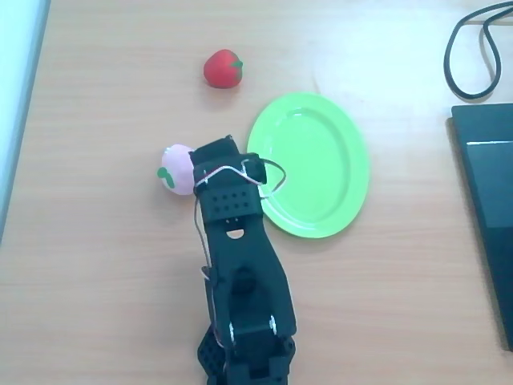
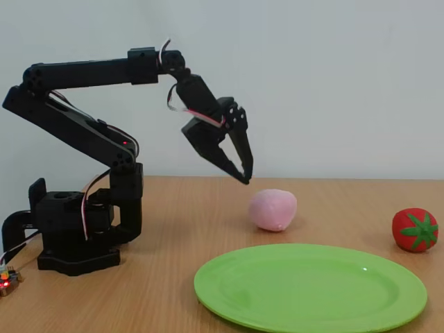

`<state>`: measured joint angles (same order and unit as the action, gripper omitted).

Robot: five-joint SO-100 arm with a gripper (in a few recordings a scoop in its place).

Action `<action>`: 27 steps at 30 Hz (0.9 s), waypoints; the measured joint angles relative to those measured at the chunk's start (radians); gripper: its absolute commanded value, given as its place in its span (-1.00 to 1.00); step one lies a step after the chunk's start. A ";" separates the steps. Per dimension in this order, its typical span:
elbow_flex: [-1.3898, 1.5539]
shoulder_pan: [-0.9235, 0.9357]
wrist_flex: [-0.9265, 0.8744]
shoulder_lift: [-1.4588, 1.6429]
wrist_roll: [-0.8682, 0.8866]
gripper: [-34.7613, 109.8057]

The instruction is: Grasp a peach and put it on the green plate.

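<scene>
The peach [image 1: 176,168] [image 2: 272,209], pale pink with a small green leaf, rests on the wooden table just left of the green plate [image 1: 321,152] [image 2: 309,288]. The plate is a glossy lime-green oval with nothing on it. My black gripper [image 1: 218,148] [image 2: 244,179] hangs in the air above the table, between peach and plate in the overhead view. In the fixed view its tips sit just above and left of the peach, apart from it. The fingertips meet, and nothing is held between them.
A red round fruit with a green stem [image 1: 223,68] [image 2: 415,229] lies beyond the plate. A black cable [image 1: 473,56] and a dark flat device [image 1: 489,216] occupy the table's right side in the overhead view. The arm's base [image 2: 76,236] stands at the fixed view's left.
</scene>
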<state>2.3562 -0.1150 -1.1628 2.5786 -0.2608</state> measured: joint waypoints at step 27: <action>-0.160 -0.126 0.020 -0.258 0.141 -0.19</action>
<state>2.1967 -0.2408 -1.1428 2.3209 -0.1197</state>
